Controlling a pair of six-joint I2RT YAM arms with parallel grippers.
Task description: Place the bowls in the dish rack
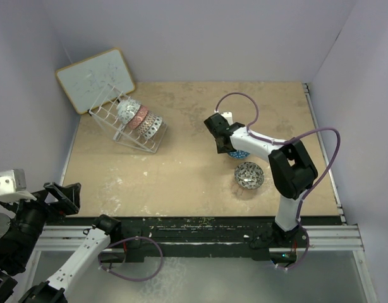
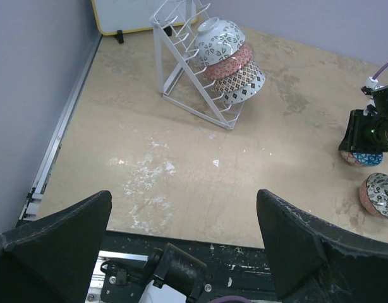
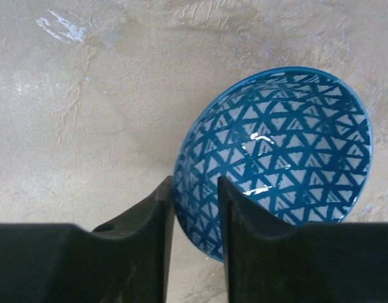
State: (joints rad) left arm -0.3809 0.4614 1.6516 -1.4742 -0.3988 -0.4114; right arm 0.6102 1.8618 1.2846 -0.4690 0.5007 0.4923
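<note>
My right gripper (image 3: 194, 192) pinched narrow on the blue bowl's (image 3: 279, 158) near rim, the dish rack (image 1: 110, 118) lying well to its left.

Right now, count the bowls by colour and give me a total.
Grey or black-and-white: 3, flowered bowl and diamond bowl in the rack, loose bowl on the table
Red: 1, red bowl in the rack
Blue: 1, blue bowl, rim inside the right pincer
Total: 5 in view; the rack's stack may hide more.
</note>
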